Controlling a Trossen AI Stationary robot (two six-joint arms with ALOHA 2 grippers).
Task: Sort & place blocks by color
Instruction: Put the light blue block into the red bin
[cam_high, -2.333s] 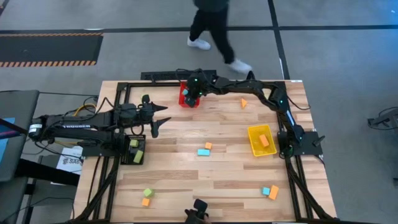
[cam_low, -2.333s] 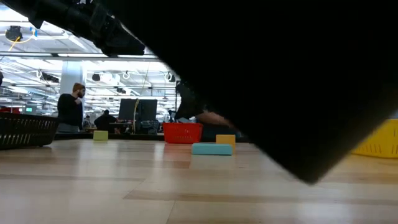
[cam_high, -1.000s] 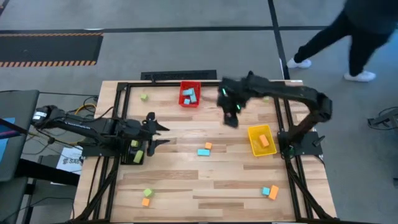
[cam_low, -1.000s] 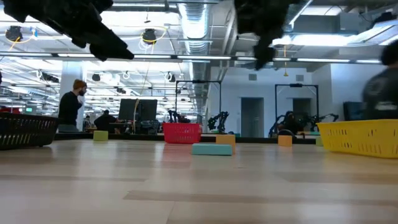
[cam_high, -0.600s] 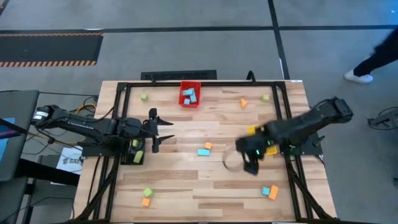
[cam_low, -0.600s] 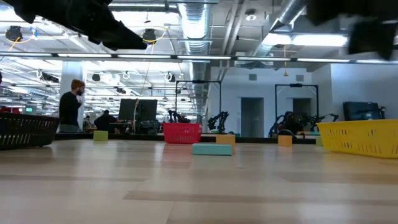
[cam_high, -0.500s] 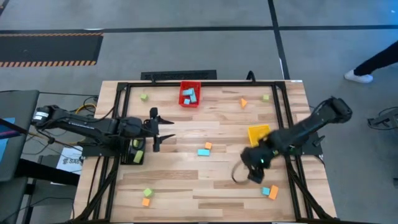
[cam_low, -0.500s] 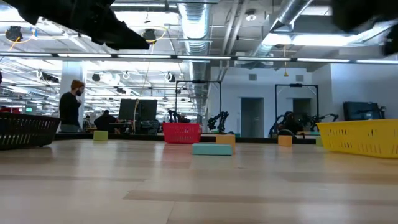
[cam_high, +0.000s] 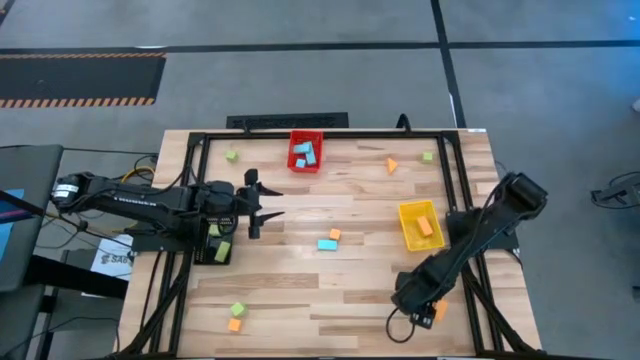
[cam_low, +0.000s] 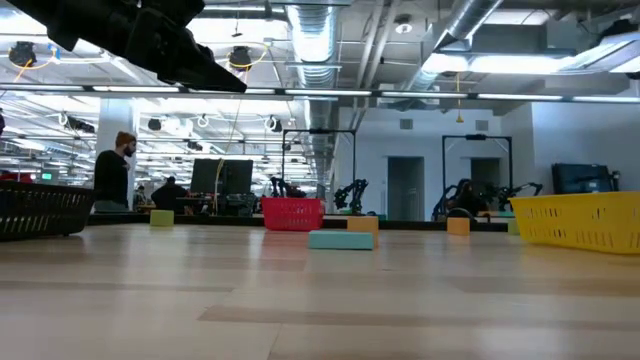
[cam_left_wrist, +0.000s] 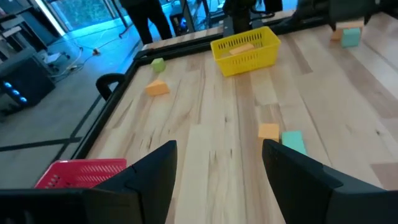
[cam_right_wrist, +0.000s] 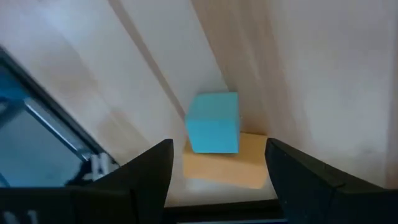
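Note:
In the right wrist view a light-blue cube (cam_right_wrist: 213, 122) lies against an orange block (cam_right_wrist: 227, 165) on the table. My right gripper (cam_right_wrist: 217, 180) hangs open over the pair, pointing steeply down, at the near right corner (cam_high: 420, 305). It touches nothing. Only a bit of the orange block (cam_high: 438, 312) shows beside it in the high view. My left gripper (cam_high: 262, 200) stands open above the table's left part, nothing between its fingers. A light-blue bar (cam_high: 326, 244) and an orange cube (cam_high: 335, 235) lie mid-table.
A red bin (cam_high: 306, 153) with blue blocks stands at the far edge. A yellow bin (cam_high: 420, 224) holds an orange block at the right, and a black bin (cam_high: 215, 243) with green blocks sits at the left. Loose blocks: green (cam_high: 238, 310), orange (cam_high: 234, 324), orange wedge (cam_high: 392, 165).
My right gripper has swung from the far middle, beside the red bin, past the yellow bin to the near right corner. It has sunk and tipped down over the blue cube and orange block. My left gripper has shifted slightly toward the near edge and rolled. No block has moved.

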